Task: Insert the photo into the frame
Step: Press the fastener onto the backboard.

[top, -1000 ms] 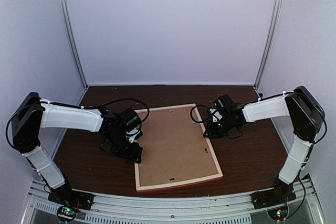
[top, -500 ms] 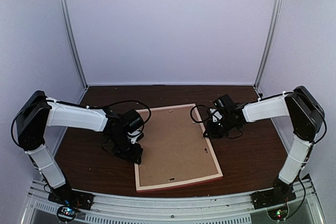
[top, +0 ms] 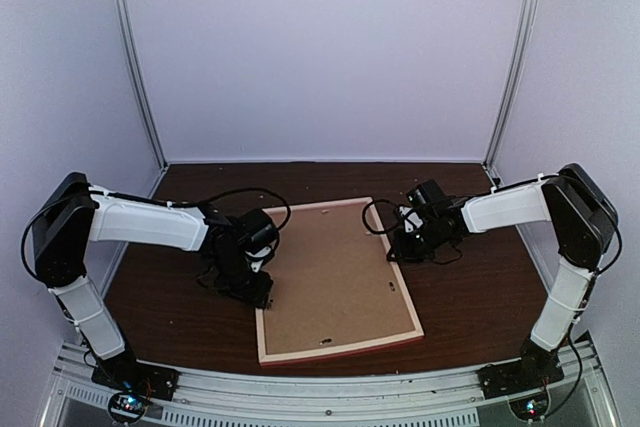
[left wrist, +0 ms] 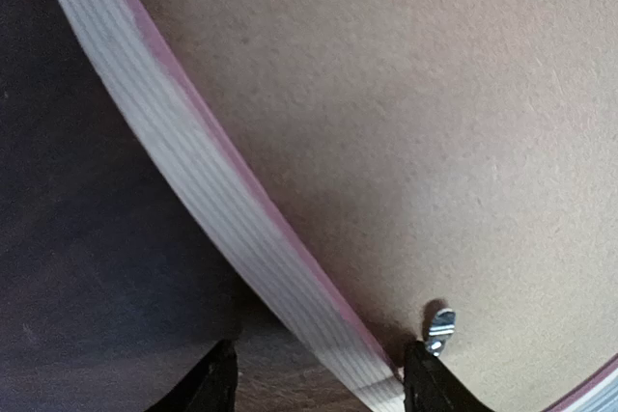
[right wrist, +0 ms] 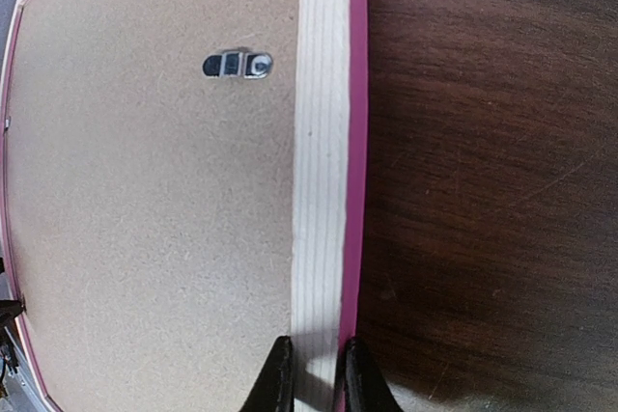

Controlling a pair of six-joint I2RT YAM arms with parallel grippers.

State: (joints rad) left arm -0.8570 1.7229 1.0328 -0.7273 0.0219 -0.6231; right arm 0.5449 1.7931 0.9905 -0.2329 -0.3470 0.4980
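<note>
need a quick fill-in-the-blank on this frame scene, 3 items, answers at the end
1. The frame lies face ___ on the table, with its brown backing board on top.
2. The right gripper is ___ on the frame's right-hand rail.
3. The left gripper straddles the opposite rail without clamping it, its jaws ___.
Missing words: down; shut; open

Lab test cell: plain white walls (top: 320,47), aluminium posts (top: 135,57), dark wood table (top: 470,297).
</note>
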